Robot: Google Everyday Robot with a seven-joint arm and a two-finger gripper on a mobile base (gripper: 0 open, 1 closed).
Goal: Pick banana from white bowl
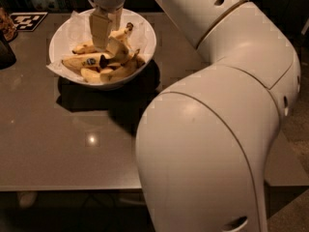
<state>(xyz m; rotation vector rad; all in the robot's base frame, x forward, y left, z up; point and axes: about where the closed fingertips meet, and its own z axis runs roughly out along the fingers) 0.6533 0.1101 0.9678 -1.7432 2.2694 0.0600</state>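
The white bowl (145,35) stands on the brown table at the back left, lined with crinkled white paper. It holds several yellow bananas (89,62), one with a small blue sticker. My gripper (105,38) hangs straight down from its wrist into the bowl, just above and among the bananas at the bowl's middle. One banana with a dark stem (126,32) lies right beside the gripper. Whether any banana is held cannot be told.
My own white arm (212,129) fills the right foreground and hides that part of the table (58,153). A dark object (6,54) sits at the left edge, and a black-and-white marker tag (29,19) lies at the back left. The table's front edge runs along the bottom.
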